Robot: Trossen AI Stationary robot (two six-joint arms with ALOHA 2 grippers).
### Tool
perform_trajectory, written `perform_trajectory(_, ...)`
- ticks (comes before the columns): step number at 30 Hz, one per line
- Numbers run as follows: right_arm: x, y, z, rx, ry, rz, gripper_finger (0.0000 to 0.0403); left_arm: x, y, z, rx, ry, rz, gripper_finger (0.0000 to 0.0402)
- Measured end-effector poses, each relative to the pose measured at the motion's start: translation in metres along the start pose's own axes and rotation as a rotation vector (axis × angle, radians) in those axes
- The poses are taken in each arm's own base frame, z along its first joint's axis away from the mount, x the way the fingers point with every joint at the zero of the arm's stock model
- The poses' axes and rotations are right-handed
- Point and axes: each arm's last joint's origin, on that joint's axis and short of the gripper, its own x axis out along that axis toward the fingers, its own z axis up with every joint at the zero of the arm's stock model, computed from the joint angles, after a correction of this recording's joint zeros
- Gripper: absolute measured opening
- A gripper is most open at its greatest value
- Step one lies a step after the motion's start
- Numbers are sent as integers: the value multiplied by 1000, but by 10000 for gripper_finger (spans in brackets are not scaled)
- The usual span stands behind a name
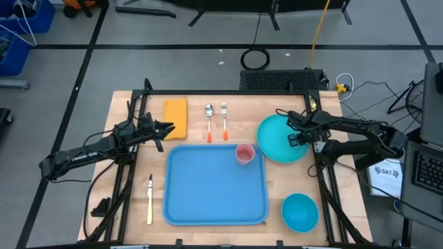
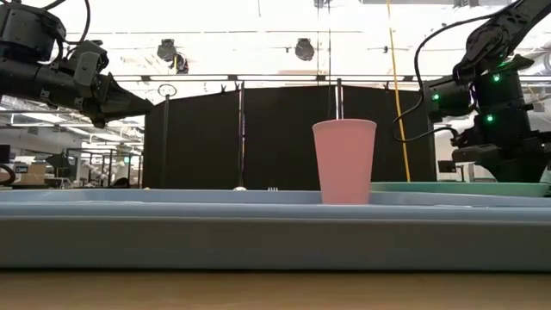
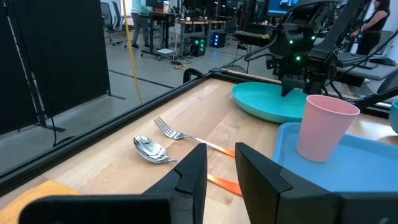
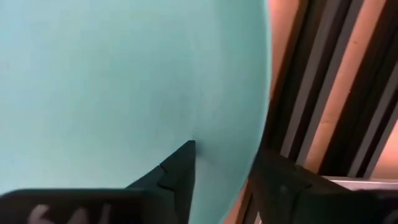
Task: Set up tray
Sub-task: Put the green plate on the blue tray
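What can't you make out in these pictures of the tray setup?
- Whether the right gripper grips the teal plate: its wrist view shows the open fingers straddling the rim, contact unclear.
- The tray floor: the low view shows only its near rim.
- The blue bowl, knife and yellow cloth: missing from the low view.
- The pink cup contents: too small from above, side-on elsewhere.
- The left gripper hovers part open above the table by the yellow cloth.

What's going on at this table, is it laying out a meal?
Looks like it. A pink cup already stands in a corner of the blue tray. The right gripper is open, straddling the teal plate's rim beside the tray. The left gripper hovers part open near the yellow cloth. Spoon, fork, knife and bowl lie on the table.
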Motion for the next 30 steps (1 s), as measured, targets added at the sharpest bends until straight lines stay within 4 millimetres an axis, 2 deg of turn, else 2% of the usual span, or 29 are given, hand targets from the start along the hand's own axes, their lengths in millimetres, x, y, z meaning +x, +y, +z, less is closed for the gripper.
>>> perform_trajectory(4,-1,0,1,7,-17,-2,37,0,0,0,0,0,0,88)
perform_trajectory(6,-2,1,3,6,-60,-17,17,0,0,0,0,0,1,88)
perform_trajectory(13,-6,1,10,58,-248,-54,9,0,0,0,0,-1,0,88)
perform_trajectory(18,-16,3,17,91,-433,7,0,0,0,0,0,-3,0,88)
perform_trajectory(22,-31,7,24,83,-588,146,2,0,0,0,0,-3,0,88)
perform_trajectory(27,-58,13,33,27,-810,416,2,0,0,0,0,-3,0,88)
perform_trajectory(30,-74,13,35,19,-938,506,2,0,0,0,0,-3,0,88)
